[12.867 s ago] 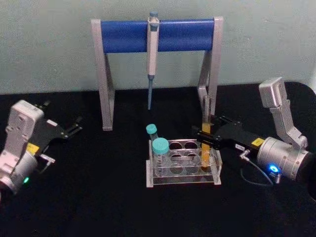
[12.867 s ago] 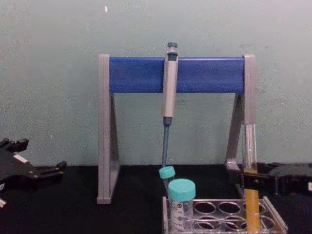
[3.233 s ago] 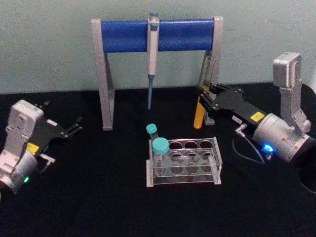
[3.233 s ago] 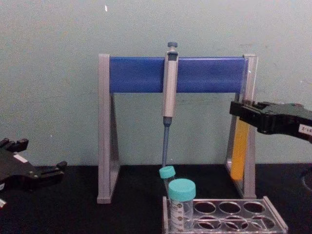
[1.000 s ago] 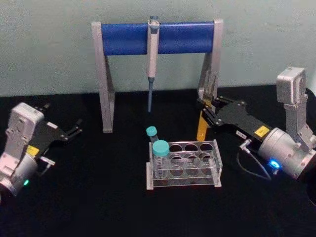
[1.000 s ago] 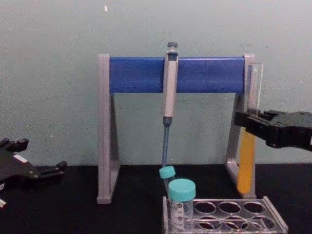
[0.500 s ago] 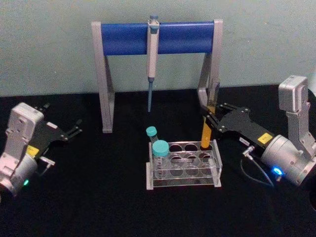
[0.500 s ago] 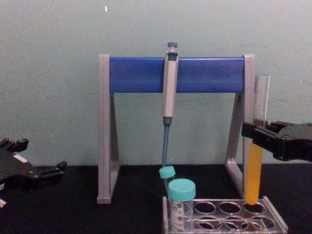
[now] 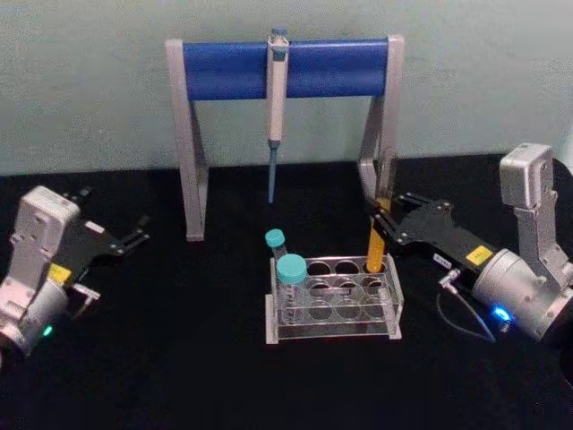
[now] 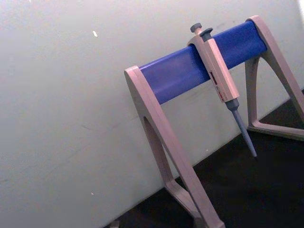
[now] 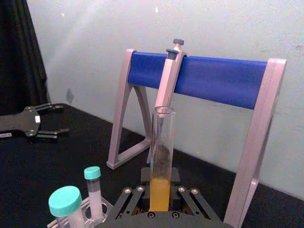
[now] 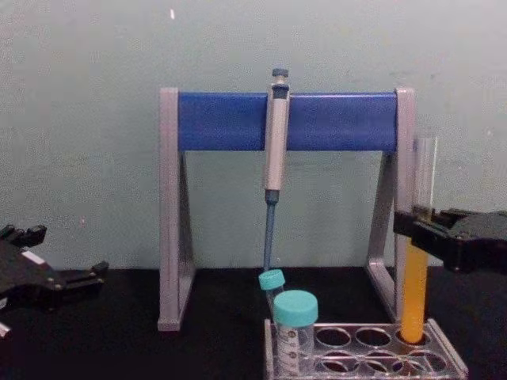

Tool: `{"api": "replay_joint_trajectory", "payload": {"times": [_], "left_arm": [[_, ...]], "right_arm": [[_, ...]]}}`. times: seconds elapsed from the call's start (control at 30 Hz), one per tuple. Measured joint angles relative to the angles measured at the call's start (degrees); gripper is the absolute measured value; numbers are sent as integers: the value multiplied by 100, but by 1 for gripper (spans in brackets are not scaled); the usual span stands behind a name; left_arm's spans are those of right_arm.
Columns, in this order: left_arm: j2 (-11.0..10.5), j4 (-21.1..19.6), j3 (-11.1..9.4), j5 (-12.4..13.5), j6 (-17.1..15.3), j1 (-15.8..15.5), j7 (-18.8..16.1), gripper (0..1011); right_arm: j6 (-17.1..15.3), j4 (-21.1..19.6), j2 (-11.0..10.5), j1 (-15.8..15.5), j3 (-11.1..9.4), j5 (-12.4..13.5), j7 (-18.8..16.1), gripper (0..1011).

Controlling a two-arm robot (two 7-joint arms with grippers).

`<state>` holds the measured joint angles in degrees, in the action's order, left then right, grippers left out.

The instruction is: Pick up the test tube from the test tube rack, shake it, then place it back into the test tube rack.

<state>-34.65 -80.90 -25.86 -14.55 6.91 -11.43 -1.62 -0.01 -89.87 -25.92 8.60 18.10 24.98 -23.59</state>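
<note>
Glass test tube, its lower half orange-yellow liquid, stands upright with its lower end in the rear right hole of the clear test tube rack. The right pincer grasps it at mid-height. The left pincer sits released, well apart, over the black desk's left side.

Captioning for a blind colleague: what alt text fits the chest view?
The right gripper, shut on the upright test tube, holds its bottom in the back right hole of the rack. Teal-capped tubes stand at its left; a pipette hangs on a stand behind. The left gripper sits far left.
</note>
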Motion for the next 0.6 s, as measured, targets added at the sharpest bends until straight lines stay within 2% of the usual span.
{"api": "replay_joint_trajectory", "payload": {"times": [0.6], "left_arm": [[0, 0, 0, 0, 0, 0, 0, 1001]], "right_arm": [[-31, 181, 89, -51, 41, -81, -4, 229]]}}
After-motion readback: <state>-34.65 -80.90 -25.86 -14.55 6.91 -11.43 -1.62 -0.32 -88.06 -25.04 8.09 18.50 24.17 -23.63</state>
